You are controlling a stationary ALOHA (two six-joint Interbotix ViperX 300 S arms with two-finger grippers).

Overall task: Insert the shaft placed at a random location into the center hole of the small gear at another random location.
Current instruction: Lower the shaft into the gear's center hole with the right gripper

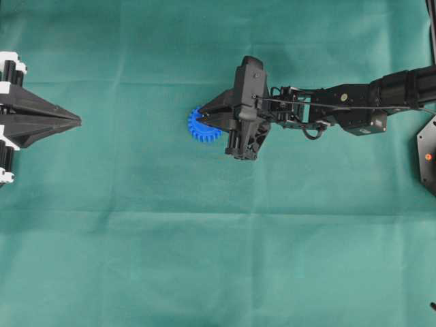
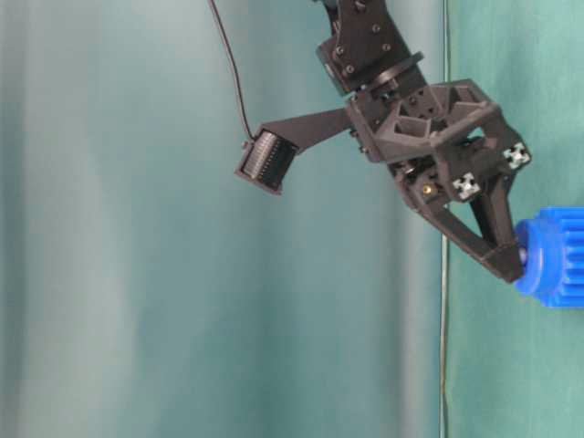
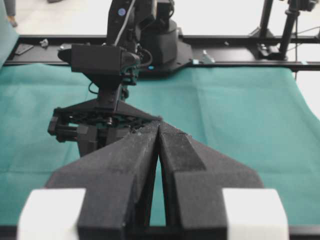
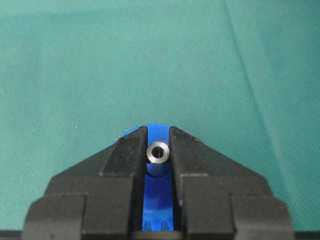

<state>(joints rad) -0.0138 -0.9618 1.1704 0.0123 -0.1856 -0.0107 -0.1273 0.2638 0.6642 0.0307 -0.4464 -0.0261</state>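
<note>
The small gear point(image 1: 199, 129), bright blue and toothed, lies on the green cloth just left of centre. My right gripper point(image 1: 206, 120) hangs right over it, shut on the shaft point(image 4: 158, 153), whose shiny ringed end shows between the fingers point(image 4: 125, 150). Blue of the small gear point(image 4: 158, 190) fills the slot beneath the shaft. From table level the right gripper point(image 2: 511, 263) touches the hub of the small gear point(image 2: 555, 257). The center hole is hidden under the shaft and fingers. My left gripper point(image 1: 77, 122) rests far to the left, shut and empty, its tips point(image 3: 159, 126) pointing at the right arm.
Green cloth point(image 1: 218, 259) covers the whole table. A black device with a red dot point(image 1: 427, 156) sits at the right edge. A black frame and stands point(image 3: 225, 50) line the far side in the left wrist view.
</note>
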